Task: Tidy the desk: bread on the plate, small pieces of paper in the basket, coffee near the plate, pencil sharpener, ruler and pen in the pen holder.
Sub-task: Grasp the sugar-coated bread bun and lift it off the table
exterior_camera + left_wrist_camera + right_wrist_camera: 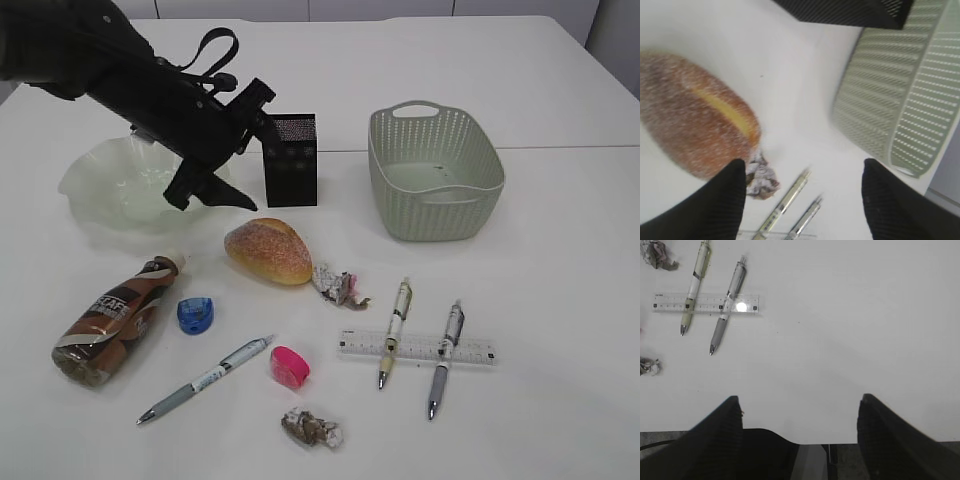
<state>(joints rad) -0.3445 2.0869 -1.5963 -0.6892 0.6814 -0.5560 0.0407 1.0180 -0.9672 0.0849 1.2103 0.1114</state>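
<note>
- Bench (560, 270) of plain white carries all the things, and they lie spread over it.
- One bread (268, 250) lies on the bench in front of the pen holder, not on the plate.
- One plate (95, 185), pale green with a wavy rim, stands at the far left, partly behind the left arm.
- One basket (434, 172) stands at the far right; nothing shows inside it.
- One pen holder (290, 160), black and upright, stands between the plate and the basket.
- One coffee (115, 320) bottle lies on its side at the left front, near the plate.
- Two small pieces of paper: one (338, 284) just beside the bread on its right, one (312, 428) at the front edge.
- Two pencil sharpeners: a blue one (196, 315) beside the coffee and a pink one (290, 366) further front.
- Three pens: one (205, 380) alone at the front left, and two (397, 318) (446, 344) lying across the ruler.
- One ruler (416, 349) lies flat at the right front, under those two pens.
- Left pincer (212, 192) hangs over the plate's edge and the bench behind the bread, its fingers apart and holding nothing.
- Right pincer (799, 432) is at the bench's near edge, right of the ruler, also spread apart and empty.
</note>
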